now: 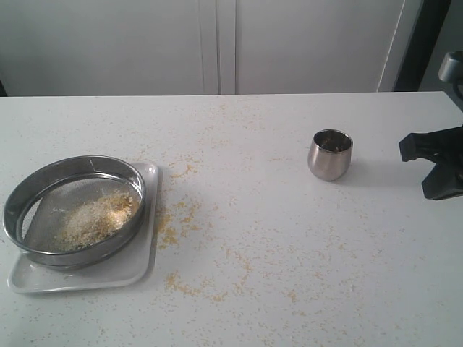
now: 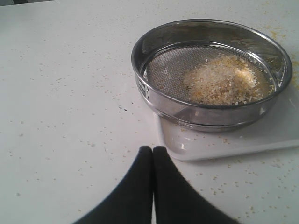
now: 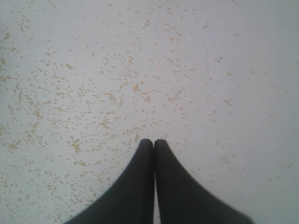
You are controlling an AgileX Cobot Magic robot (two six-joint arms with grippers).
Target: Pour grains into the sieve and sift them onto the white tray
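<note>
The round steel-rimmed sieve (image 1: 51, 210) sits level on the white tray (image 1: 108, 276), a little beyond the left pincer (image 2: 153, 149) and clear of it. Pale and golden grains (image 1: 98, 217) lie heaped on its mesh.

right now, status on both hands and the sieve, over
Left hand shut, empty; right hand shut, empty. Sieve sits on white tray, grains heaped inside. Steel cup upright, apart.

Black robot body, matte and unmarked
Left gripper (image 2: 153, 148) and right gripper (image 3: 153, 141): angular, straight-edged black fingers (image 2: 133, 189) tapering to narrow tips; right arm (image 1: 436, 160) angular, black.
</note>
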